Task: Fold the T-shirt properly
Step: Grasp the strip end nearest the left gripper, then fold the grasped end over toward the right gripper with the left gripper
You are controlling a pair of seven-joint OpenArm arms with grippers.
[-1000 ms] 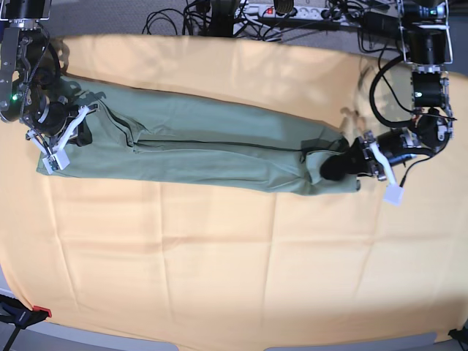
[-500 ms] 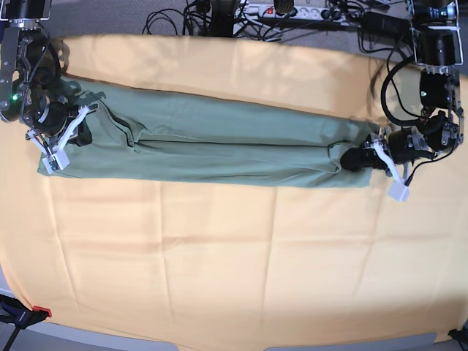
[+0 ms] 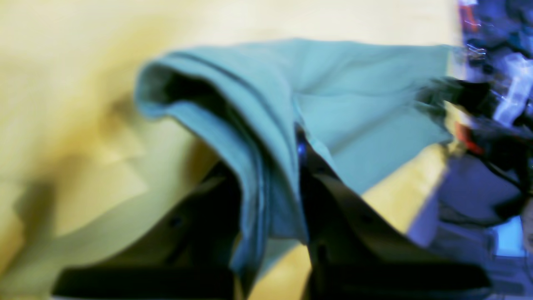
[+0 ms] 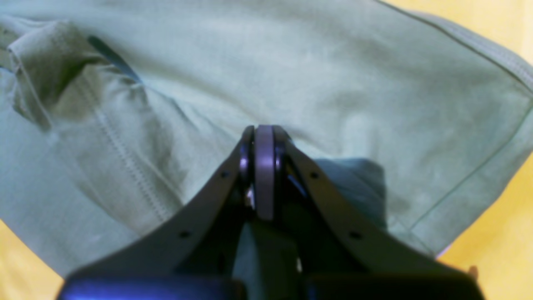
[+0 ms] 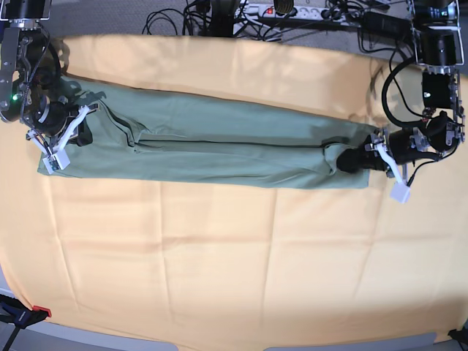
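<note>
the t-shirt lies as a long narrow band across the far half of the worktop, which is covered by a yellow-orange cloth. the band runs from near the worktop's left edge to near its right edge in the base view, with both long sides already turned in; a lengthwise seam line shows along the middle.

step in hand: holding the band taut at both ends. the right pincer, at the left end of the band in the base view, has its jaws pressed together on a pinch of the fabric near a stitched hem. the left pincer, at the right end, is clamped on a bunched edge of several layers; the left wrist view shows the fabric draped between its jaws and lifted off the cloth, though that view is blurred.

judgement: the lengthwise folds look complete and the crosswise fold is not yet done. the next move probably calls for carrying one end over towards the other, with the grip kept on all layers so that the turned-in sides do not slip open. the lifted end should travel straight along the band, so that the edges land square.

containers: none is visible on the worktop. cables and a power strip lie beyond its far edge.
</note>
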